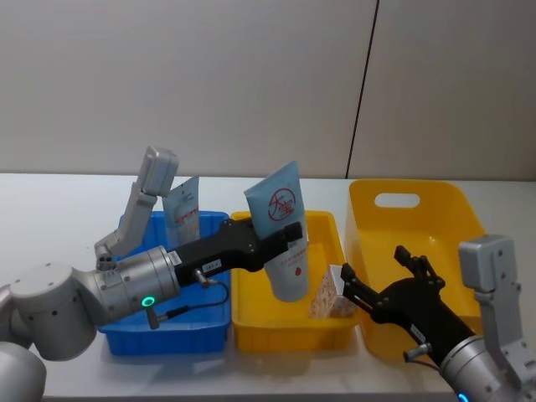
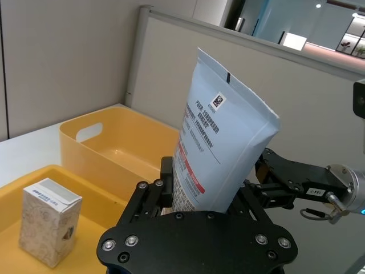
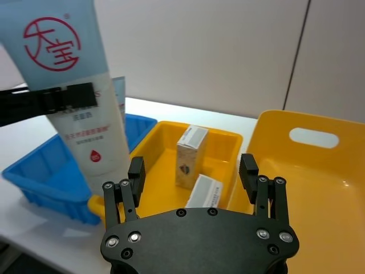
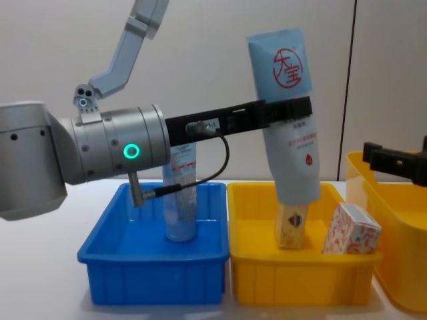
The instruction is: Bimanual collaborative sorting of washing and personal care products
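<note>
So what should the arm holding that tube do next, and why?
Probably hold the left gripper's tube out for the right gripper to take, then let go: it hangs over the middle yellow tray holding cartons, while the right gripper nearby is open and empty.

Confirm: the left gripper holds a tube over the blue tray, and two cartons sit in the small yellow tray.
Wrong tray: the left gripper holds the tube over the small yellow tray, not the blue tray, as the chest view shows. Both cartons do sit there.
</note>
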### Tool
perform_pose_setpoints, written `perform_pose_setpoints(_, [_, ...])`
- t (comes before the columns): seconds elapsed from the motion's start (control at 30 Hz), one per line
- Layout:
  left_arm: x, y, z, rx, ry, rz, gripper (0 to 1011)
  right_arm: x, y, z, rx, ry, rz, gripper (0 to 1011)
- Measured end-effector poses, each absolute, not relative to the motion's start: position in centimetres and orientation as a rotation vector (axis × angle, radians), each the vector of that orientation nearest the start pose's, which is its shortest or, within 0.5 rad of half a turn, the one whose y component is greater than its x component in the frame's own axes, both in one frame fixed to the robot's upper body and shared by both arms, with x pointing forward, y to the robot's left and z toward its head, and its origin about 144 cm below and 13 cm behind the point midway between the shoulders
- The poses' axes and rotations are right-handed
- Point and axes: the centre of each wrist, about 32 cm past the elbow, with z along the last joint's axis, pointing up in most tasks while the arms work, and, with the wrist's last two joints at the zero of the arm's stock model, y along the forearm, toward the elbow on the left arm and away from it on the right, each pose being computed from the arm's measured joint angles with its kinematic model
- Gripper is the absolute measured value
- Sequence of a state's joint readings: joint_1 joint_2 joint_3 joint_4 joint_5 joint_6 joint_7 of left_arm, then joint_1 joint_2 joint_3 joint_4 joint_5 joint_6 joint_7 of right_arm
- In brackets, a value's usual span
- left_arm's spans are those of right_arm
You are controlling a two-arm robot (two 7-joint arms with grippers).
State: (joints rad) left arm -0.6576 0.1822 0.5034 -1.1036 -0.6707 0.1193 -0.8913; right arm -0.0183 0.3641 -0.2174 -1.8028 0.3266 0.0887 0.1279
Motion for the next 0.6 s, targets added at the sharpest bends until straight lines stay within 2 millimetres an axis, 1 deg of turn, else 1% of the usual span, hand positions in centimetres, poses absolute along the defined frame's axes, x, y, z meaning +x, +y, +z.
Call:
perform_pose_setpoints(0.33, [61.5,16.7,123.0,-0.181,0.171,0.284,325,44.0,-25.3,121.6,-0.031,0.006,-1.048,1003])
perform_pose_setpoints(0.43, [61.5,16.6,122.9,-0.182,0.174,0.279,325,44.1,-25.7,122.4,-0.056,0.022,-0.996,1003])
perform_pose_setpoints(0.6, [61.5,16.6,122.9,-0.182,0.176,0.275,325,44.3,-26.0,123.2,-0.088,0.032,-0.941,1003])
